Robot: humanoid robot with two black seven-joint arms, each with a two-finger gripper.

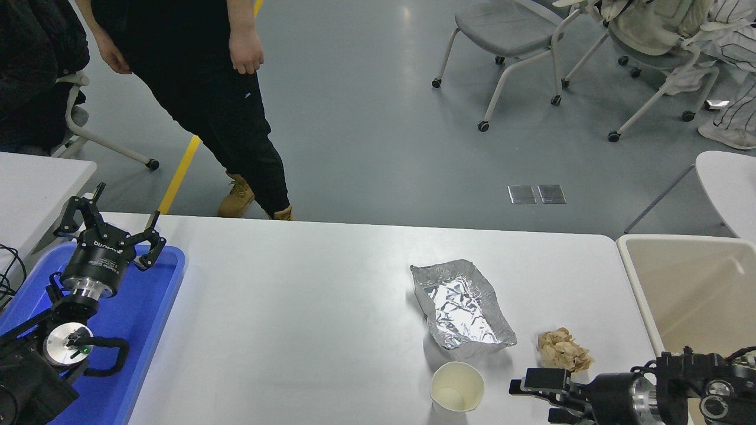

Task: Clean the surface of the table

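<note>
The white table surface (307, 307) carries a crumpled foil tray (460, 307), a ball of crumpled brown paper (563, 351) and an empty paper cup (456, 386) near the front edge. My right gripper (531, 401) comes in low at the bottom right, pointing left. It is open and holds nothing, sitting just in front of the brown paper and right of the cup. My left gripper (112, 221) is parked open above the blue tray (153, 307) at the lower left.
A beige bin (697, 283) stands against the table's right end. A person in black with tan boots (236, 195) stands at the far side, left of centre. Wheeled chairs (508, 35) are on the floor behind. A smaller white table (35, 183) lies at the far left.
</note>
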